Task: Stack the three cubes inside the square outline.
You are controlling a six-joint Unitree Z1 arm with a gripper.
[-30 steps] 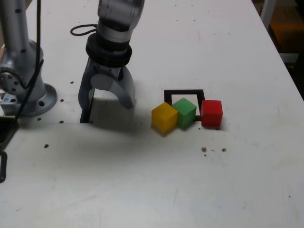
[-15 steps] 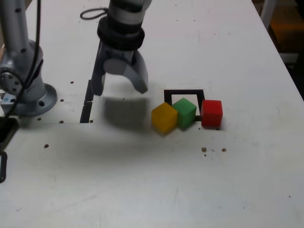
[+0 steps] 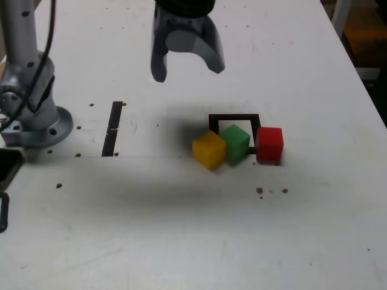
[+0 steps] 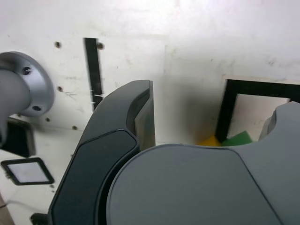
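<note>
In the exterior view, three cubes sit in a row on the white table. The yellow cube (image 3: 209, 148) is on that view's left, the green cube (image 3: 235, 142) touches it in the middle, and the red cube (image 3: 269, 144) stands a little apart on the right. The green cube lies over the near side of the black square outline (image 3: 234, 117); the yellow and red ones sit just outside it. My gripper (image 3: 187, 65) hangs open and empty, high above the table behind the cubes. The wrist view shows the outline (image 4: 228, 112) and slivers of yellow cube (image 4: 211, 140) and green cube (image 4: 241, 138) between my fingers (image 4: 140, 117).
The arm's grey base (image 3: 36, 118) stands at the exterior view's left, with a short black tape strip (image 3: 113, 136) beside it. Dark specks (image 3: 260, 190) lie in front of the red cube. The table's edge runs along the right. The wrist view shows the strip (image 4: 92, 65) too.
The gripper has risen from just above the tape strip and swung to the exterior view's right and farther back, staying open. The cubes have not moved.
</note>
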